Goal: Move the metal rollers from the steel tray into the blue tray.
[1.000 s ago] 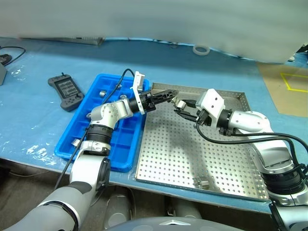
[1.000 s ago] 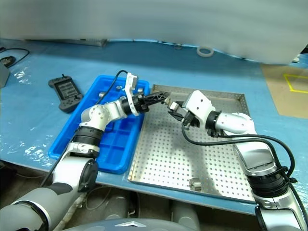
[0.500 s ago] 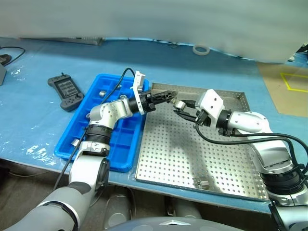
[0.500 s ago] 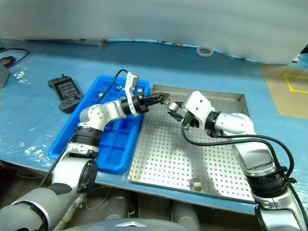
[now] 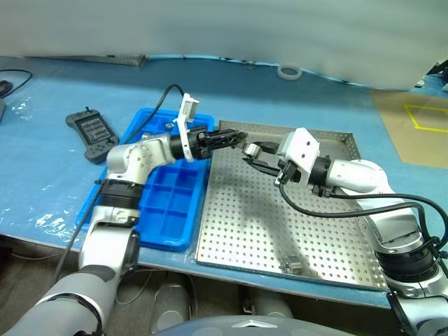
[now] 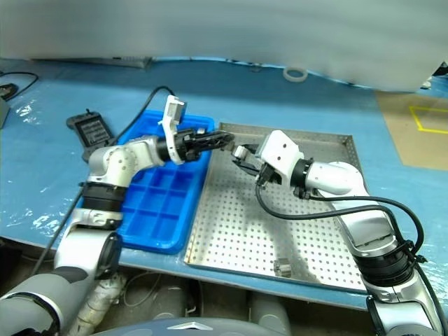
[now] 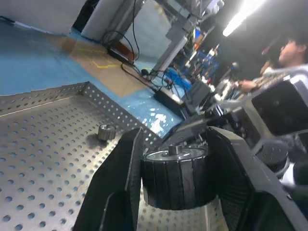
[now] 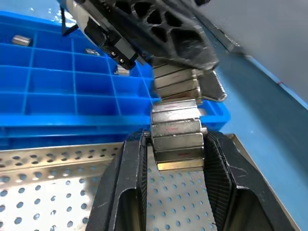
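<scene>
Head views evenly bright; soft shadows. Upper edge blurred pale. Left wrist view: dim background, ceiling-light glare at 1 o'clock.

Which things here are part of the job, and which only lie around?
Part of the job:
- metal rollers
- steel tray
- blue tray
- left hand
- right hand

Only lying around:
- black handheld controller
- white tape ring

My steel tray (image 5: 329, 231) looks like matt brushed metal, its floor punched with holes. The blue tray (image 5: 164, 210) is smooth, glossy plastic. The metal rollers (image 8: 175, 130) shine dully, faceted. My surface (image 5: 56, 175) wears wrinkled, shiny blue film.
</scene>
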Motion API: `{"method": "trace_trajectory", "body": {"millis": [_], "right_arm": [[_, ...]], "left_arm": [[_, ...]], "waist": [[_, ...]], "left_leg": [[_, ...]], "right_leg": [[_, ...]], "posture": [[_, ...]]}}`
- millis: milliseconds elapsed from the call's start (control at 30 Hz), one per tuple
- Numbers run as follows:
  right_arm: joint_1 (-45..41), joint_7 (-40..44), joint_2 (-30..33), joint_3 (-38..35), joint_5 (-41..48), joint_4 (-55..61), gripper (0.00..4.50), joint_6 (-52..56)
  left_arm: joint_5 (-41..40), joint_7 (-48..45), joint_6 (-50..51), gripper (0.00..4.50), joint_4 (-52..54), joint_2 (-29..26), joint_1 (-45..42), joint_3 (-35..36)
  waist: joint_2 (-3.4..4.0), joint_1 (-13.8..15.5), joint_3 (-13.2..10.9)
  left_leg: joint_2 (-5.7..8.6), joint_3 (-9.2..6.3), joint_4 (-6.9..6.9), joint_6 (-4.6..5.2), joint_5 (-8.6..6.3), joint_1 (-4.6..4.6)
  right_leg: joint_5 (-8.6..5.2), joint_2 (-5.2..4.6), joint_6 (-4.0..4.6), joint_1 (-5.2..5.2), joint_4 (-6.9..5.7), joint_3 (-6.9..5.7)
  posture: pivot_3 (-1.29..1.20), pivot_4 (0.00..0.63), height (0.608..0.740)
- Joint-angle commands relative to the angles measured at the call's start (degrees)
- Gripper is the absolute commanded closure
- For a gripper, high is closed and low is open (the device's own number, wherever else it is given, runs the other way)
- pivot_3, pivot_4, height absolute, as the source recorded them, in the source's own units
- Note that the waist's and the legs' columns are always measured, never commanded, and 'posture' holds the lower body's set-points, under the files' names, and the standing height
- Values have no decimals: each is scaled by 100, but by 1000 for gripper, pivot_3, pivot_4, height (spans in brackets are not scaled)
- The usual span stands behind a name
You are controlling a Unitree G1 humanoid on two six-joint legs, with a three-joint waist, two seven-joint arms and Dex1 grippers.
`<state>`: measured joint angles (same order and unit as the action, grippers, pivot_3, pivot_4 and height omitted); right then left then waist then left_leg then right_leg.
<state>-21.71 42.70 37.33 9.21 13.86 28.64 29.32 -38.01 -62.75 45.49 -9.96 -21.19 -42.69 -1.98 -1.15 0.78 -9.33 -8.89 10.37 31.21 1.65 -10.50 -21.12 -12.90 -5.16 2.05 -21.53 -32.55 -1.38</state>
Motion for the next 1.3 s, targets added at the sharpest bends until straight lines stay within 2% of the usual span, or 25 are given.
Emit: {"method": "trace_trajectory", "body": {"millis": [33, 167, 367, 500, 633, 733, 833, 933, 1100, 1300], "right_arm": [[154, -72, 195, -407, -59, -127, 3281, 47], [74, -8, 167, -292, -79, -340, 3281, -115], [-59, 152, 90, -199, -141, -613, 3281, -317], [-131, 239, 37, -102, -212, -786, 3281, -465], [-189, 262, -58, -28, -284, -890, 3281, -538], [-183, 277, -83, -11, -308, -903, 3281, -536], [-102, 295, -36, -82, -315, -863, 3281, -519], [-21, 292, 11, -149, -311, -827, 3281, -509], [-16, 270, -42, -77, -339, -848, 3281, -525], [-108, 323, -74, -29, -375, -963, 3281, -576]], "left_arm": [[760, -179, -965, 2768, 145, -1051, 427, 277], [562, -4, -871, 2768, -47, -1462, 347, 696], [520, 39, -724, 2768, 174, -1696, 457, 932], [389, 184, -603, 2768, 399, -1676, 636, 1094], [741, 608, -919, 2768, -45, -1506, 855, 1075], [703, 686, -798, 2768, -5, -1451, 1163, 1061], [501, 222, -638, 2768, 795, -1750, 2021, 950], [483, 572, -618, 2768, 731, -1705, 2256, 1249], [922, 1048, -1330, 2768, 554, -1416, 2351, 1158], [841, 1216, -1331, 2768, 843, -1084, 2265, 1068]], "waist": [[1, 0, 0], [-8, 12, -6], [-7, 166, -7], [-7, 162, -7], [-7, 157, -7], [-7, 152, -7], [-11, 129, -4], [-12, 166, -6], [-12, 191, -6], [-16, 170, -4]], "left_leg": [[1, 0, 0, 0, 0, 0], [-2, -1, 2, -18, 7, -3], [2, -1, 4, -27, 12, -1], [1, -1, 2, -34, 16, -4], [-1, -1, 0, -33, 16, 1], [-2, -1, 3, -30, 14, 1], [-2, 0, 2, -32, 15, 0], [-3, 1, -2, -32, 13, -2], [-9, -1, 7, -31, 14, 9], [-6, -2, 8, -31, 14, 14]], "right_leg": [[0, 0, 0, 0, 0, 0], [1, 5, -1, -10, -12, 0], [1, 0, 0, -2, -14, 1], [1, 1, 0, -7, -14, 0], [1, 2, 0, -9, -19, 0], [1, 2, 0, -9, -21, 0], [1, 2, 0, -11, -19, 0], [1, 4, 0, -15, -18, -1], [1, 5, 1, 8, -21, -5], [1, 5, 0, 10, -22, 2]], "posture": [[-188, 150, 740], [-149, 150, 740], [-111, 150, 740], [-91, 150, 740], [-85, 150, 740], [-97, 150, 740], [-103, 150, 740], [-103, 150, 740], [-92, 150, 740], [-82, 150, 740]]}}
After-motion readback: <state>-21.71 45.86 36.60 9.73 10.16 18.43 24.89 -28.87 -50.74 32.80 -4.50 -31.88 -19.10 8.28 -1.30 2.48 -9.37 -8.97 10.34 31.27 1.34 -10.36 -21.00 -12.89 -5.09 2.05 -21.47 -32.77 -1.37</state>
